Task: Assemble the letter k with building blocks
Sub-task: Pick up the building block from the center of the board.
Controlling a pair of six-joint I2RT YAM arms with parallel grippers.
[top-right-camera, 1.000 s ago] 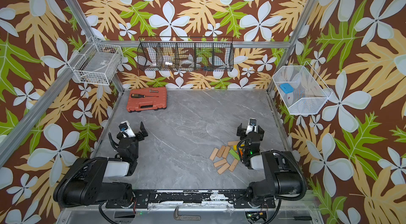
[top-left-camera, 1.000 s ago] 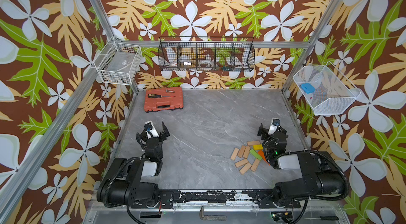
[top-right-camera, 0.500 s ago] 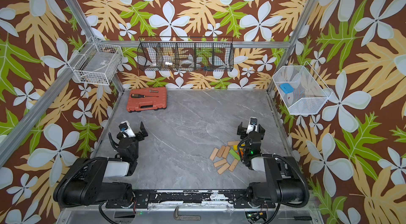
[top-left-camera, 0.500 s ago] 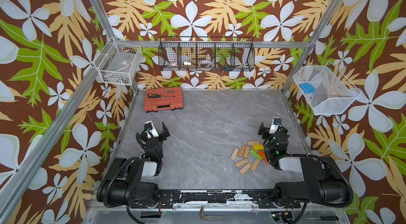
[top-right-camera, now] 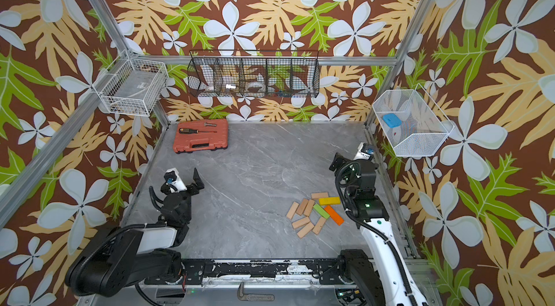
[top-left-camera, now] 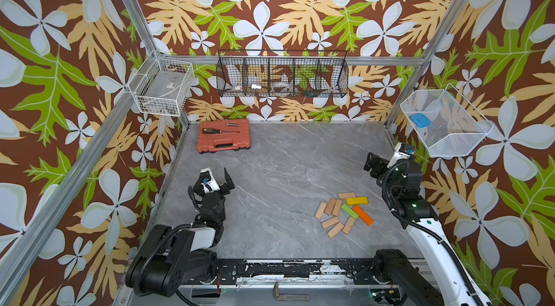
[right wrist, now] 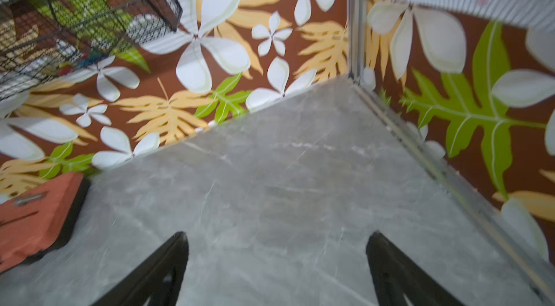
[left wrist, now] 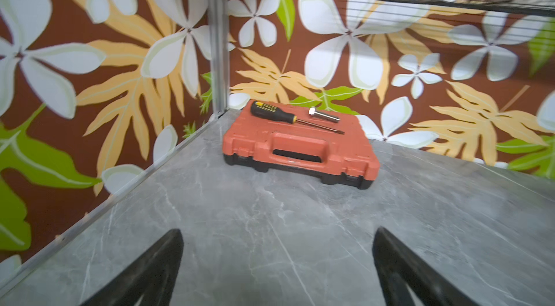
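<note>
The desk (top-left-camera: pixel 285 169) is fenced by metal rails on its left and right edges. Its grey middle lies open, from the left tool (left wrist: pixel 278 231) across to the building blocks (top-left-camera: pixel 337 207). These lie flat in a loose cluster at the near right. The yellow block (top-left-camera: pixel 356 200) is on the cluster's far side, and the green block (top-left-camera: pixel 350 210) and orange block (top-left-camera: pixel 362 215) are on its right, near the right rail. A red-orange case (top-left-camera: pixel 223 139) sits in the far left corner with a screwdriver (top-left-camera: pixel 220 131) on its lid.

Both top views show the blocks; neither wrist view does. The left wrist view looks straight at the case. The right wrist view, blurred, shows the far right corner and only an edge of the case.

The left arm is folded low at the near left, its tool pointing far, fingers spread wide and holding nothing. The right arm reaches along the right edge past the blocks. The right tool (right wrist: pixel 277 234) is above the desk on the far side of them, its fingers wide apart with only desk between.
</note>
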